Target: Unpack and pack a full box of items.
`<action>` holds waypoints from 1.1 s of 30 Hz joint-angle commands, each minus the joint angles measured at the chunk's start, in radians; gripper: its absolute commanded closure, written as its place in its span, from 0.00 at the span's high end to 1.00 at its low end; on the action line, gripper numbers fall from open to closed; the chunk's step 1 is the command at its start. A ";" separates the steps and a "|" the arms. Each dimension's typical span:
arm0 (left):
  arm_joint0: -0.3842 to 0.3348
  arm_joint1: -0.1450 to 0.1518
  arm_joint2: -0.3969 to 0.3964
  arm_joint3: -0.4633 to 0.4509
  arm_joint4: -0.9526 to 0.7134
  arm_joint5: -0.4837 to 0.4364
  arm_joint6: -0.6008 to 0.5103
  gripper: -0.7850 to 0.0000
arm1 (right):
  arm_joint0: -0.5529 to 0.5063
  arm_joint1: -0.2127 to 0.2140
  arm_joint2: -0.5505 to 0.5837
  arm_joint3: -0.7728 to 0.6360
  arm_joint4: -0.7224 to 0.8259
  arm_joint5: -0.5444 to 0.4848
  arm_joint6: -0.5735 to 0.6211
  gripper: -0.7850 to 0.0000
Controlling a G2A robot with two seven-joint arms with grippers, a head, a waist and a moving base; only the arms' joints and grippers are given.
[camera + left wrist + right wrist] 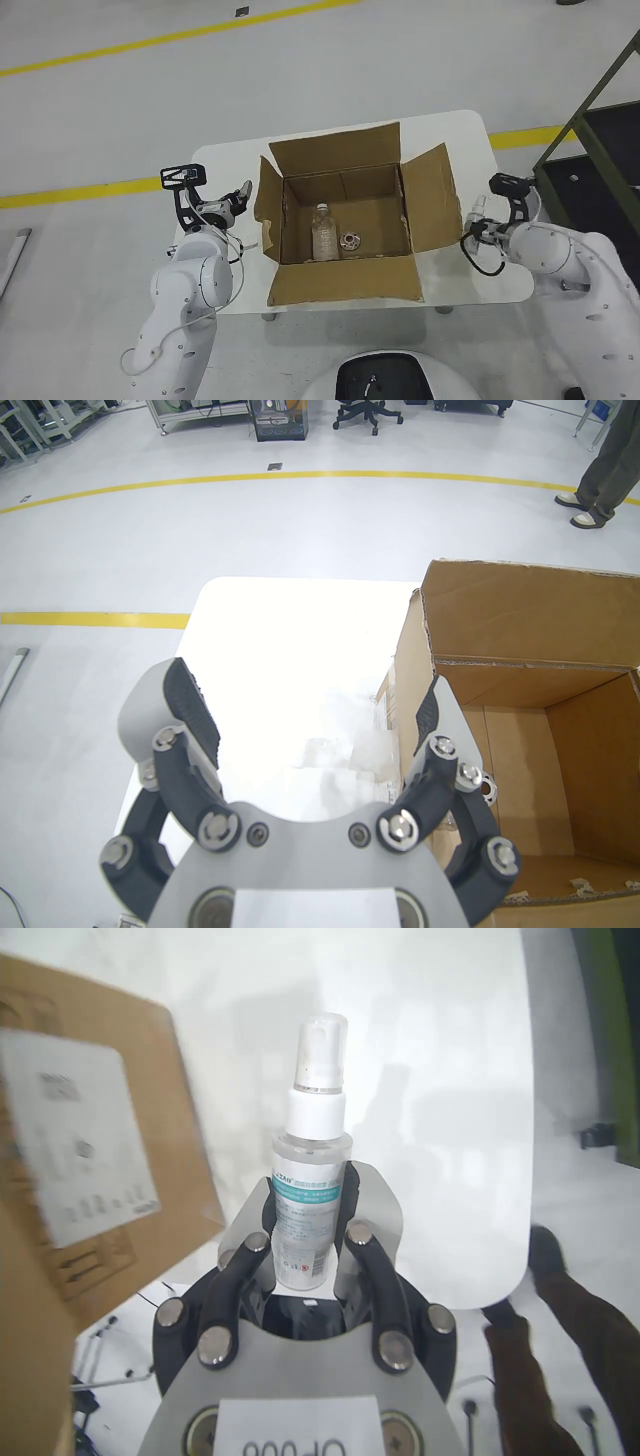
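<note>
While R jaws grip 1 spray bottle (310,1153), box (345,282) holds 1 bottle (323,232), 1 ring (349,240).

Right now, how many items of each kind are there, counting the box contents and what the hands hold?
Bottles: 2 (clear bottle in the box, spray bottle in the right hand)
Small round part: 1 (in the box)
Total: 3
</note>
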 commanded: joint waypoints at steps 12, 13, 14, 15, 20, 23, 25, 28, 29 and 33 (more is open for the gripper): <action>0.000 0.000 0.000 0.000 0.000 0.000 0.000 1.00 | -0.028 -0.011 0.153 -0.175 0.516 -0.301 -0.419 0.00; 0.000 0.000 0.000 0.000 0.000 0.000 0.000 1.00 | -0.003 -0.010 0.127 -0.168 0.521 -0.322 -0.401 0.00; 0.000 0.000 0.000 0.000 0.000 0.000 0.000 1.00 | 0.024 -0.008 0.102 -0.152 0.520 -0.333 -0.386 0.00; 0.000 0.000 0.000 0.000 0.000 0.000 0.000 1.00 | 0.057 -0.008 0.069 -0.133 0.519 -0.347 -0.371 0.00; 0.000 0.000 0.000 0.000 0.000 0.000 0.000 1.00 | 0.241 -0.010 -0.147 0.031 0.408 -0.350 -0.265 0.00; 0.000 0.000 0.000 0.000 0.000 0.000 0.000 1.00 | 0.362 -0.015 -0.309 0.144 0.229 -0.322 -0.172 0.00; 0.000 0.000 0.000 0.000 0.000 0.000 0.000 1.00 | 0.430 -0.025 -0.408 0.217 0.158 -0.289 -0.127 0.00; 0.000 0.000 0.000 0.000 0.000 0.000 0.000 1.00 | 0.509 -0.043 -0.516 0.350 0.139 -0.280 -0.080 0.00; 0.000 0.000 0.000 0.000 0.000 0.000 0.000 1.00 | 0.533 -0.049 -0.548 0.388 0.128 -0.277 -0.066 0.00; 0.000 0.000 0.000 0.000 0.000 0.000 0.000 1.00 | 0.607 -0.075 -0.661 0.525 0.098 -0.276 -0.021 0.00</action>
